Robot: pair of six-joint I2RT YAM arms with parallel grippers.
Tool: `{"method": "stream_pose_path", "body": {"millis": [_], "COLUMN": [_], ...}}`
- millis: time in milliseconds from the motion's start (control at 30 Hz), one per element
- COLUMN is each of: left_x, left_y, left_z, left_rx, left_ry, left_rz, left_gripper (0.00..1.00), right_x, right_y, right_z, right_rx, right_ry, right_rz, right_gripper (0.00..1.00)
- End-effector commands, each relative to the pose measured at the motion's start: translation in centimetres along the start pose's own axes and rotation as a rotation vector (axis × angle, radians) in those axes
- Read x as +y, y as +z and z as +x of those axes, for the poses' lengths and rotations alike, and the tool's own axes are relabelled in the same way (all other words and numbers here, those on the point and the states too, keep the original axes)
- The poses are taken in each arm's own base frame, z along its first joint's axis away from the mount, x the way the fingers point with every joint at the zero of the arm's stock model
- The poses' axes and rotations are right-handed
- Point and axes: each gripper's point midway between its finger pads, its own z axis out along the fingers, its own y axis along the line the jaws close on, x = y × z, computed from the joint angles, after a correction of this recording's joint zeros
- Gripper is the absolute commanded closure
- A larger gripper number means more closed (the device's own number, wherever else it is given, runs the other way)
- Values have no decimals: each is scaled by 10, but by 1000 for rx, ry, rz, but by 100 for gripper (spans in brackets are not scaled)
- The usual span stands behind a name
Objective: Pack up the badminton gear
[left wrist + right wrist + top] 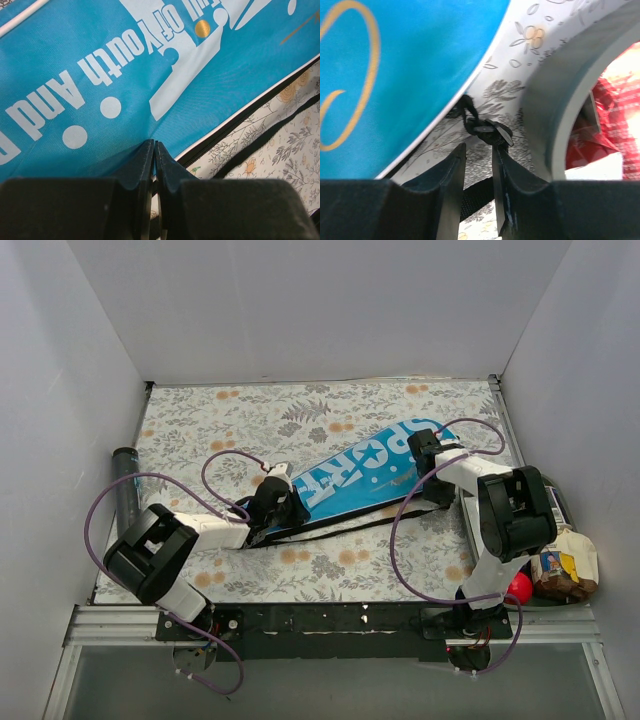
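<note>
A black cylindrical tube point(125, 485) is lying at the left edge of the floral-patterned table point(200, 420). The left gripper point(154, 145) is pinching the long blue "SPORT" racket cover point(365, 475), which is lying diagonally mid-table. The right gripper point(479, 147), fingers narrowly parted, is hovering just short of the black zipper pull point(490, 131).

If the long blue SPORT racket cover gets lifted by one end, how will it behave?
The long blue fabric racket cover will probably sag and fold: it is thin woven cloth, puckering where the left end effector pinches its edge. It looks light for its size, lying nearly flat. Its loose black strap may trail and snag.
</note>
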Motion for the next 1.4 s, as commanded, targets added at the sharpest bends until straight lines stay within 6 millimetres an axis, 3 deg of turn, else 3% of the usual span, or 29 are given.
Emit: {"method": "stream_pose_path", "body": {"millis": [0,200,333,467,767,1233,1367], "left_x": [9,8,8,8,11,9,10], "left_y": [-1,1,0,-1,1,1,2], "left_z": [8,8,7,7,12,10,11], "left_rx": [18,24,20,21,33,37,38], "left_ry": [23,27,35,39,41,47,47], "left_rz": [-29,-27,-26,-28,-30,-30,-29], "left_gripper": [95,95,95,94,94,94,94], "right_x": [-29,-27,-13,7,24,21,2], "right_y": [14,18,21,18,10,17,16], "right_z": [25,11,0,3,18,25,29], "right_rx": [93,75,51,52,68,101,80], "right_ry": [-22,-50,-90,-109,-127,-102,-44], "right_rz": [131,96,-7,-142,-282,-240,-144], "right_gripper": [62,58,57,57,56,58,59]}}
